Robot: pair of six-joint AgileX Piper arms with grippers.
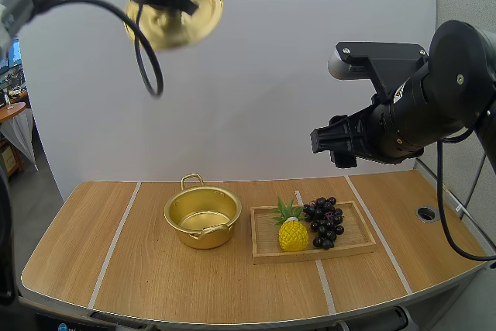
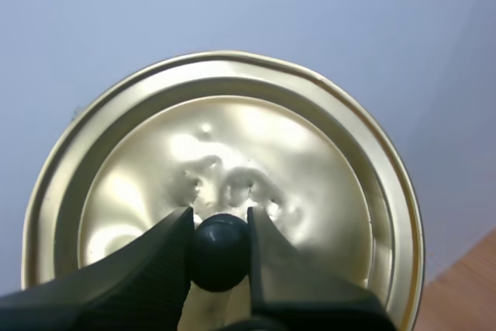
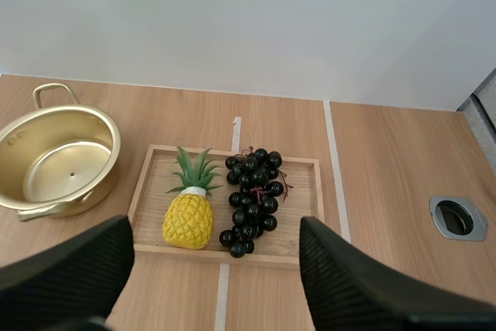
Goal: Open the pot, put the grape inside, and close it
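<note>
Since the grapes [image 3: 253,199] are what must go into the pot, they are located first: the dark bunch lies on the right half of a wooden tray [image 3: 155,199], just beside a toy pineapple [image 3: 189,218] on the left half. The tray is set just right of the pot [image 3: 58,164], which stands open and empty on the desk [image 3: 387,191], so the carry across is judged short and unobstructed. The right gripper [image 1: 335,145] is held well above the tray with its jaws spread wide, aimed down at the bunch, presumably in readiness for the pick. The lid [image 1: 174,12] is held high over the far left, clear of the pot's mouth. Its black knob [image 2: 219,253] is pinched by the left gripper [image 2: 219,218], so that the lid can be set back once the grapes are inside.
</note>
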